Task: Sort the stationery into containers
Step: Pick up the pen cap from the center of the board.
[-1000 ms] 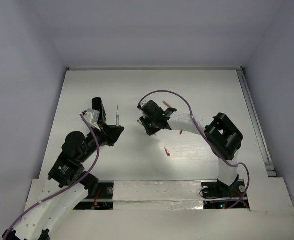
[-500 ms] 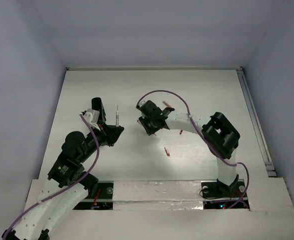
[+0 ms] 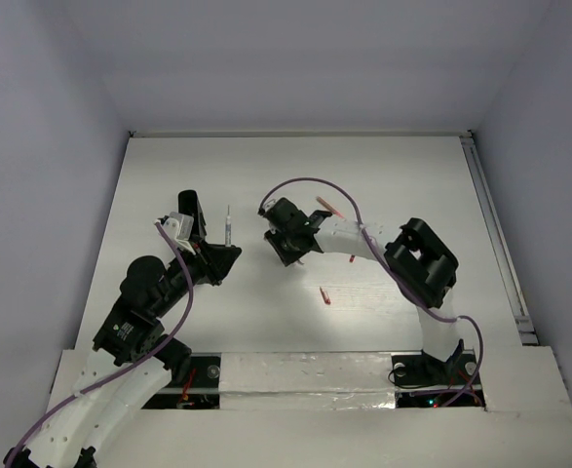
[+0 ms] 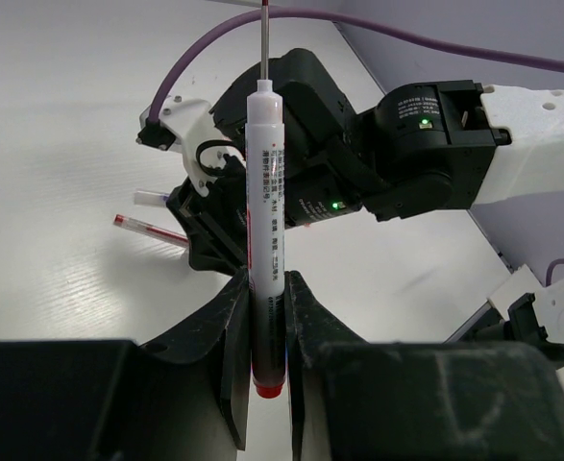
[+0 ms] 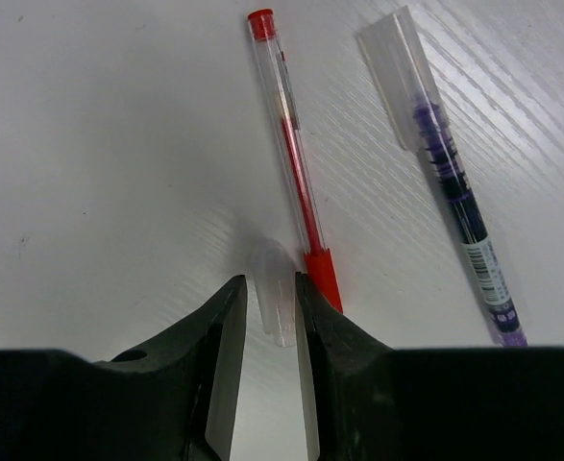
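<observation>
from where i stood the sorting looked barely begun: no box showed in any view, and nothing could be seen put away. the left pincer (image 4: 269, 283) was clamped on a white pen (image 4: 265, 173), held upright with its red end down, a little way from the right pincer (image 5: 270, 296). the right pincer was narrowed around a clear cap (image 5: 272, 279) on the table (image 3: 412, 185); i could not tell whether it actually gripped it. a red pen (image 5: 296, 154) lay just beside that pincer's tips and a purple pen (image 5: 459, 206) further off on the same side, both loose. only the overhead view showed a small red piece (image 3: 325, 296) lying apart from the right pincer, toward the arm bases. only the right wrist view showed the cap; only the left wrist view showed the printing on the held pen
</observation>
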Controlling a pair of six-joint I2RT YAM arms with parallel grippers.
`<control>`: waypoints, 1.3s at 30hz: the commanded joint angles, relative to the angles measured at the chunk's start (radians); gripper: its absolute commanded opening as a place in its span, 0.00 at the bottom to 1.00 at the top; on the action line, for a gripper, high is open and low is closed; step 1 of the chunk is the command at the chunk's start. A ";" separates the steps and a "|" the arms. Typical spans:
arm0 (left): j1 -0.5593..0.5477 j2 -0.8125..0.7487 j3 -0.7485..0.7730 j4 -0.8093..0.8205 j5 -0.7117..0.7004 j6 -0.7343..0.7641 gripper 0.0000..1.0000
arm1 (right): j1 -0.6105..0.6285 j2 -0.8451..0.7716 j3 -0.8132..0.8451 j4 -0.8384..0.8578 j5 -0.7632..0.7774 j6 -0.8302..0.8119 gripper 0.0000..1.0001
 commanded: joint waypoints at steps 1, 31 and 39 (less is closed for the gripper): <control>0.002 -0.005 0.013 0.036 0.000 0.016 0.00 | 0.017 0.028 0.055 -0.025 0.022 -0.011 0.33; 0.002 0.003 0.012 0.036 -0.010 0.013 0.00 | 0.026 -0.222 -0.037 0.183 0.000 0.084 0.00; 0.002 0.015 0.006 0.039 -0.004 0.007 0.00 | 0.014 -0.395 -0.082 0.476 0.043 0.199 0.00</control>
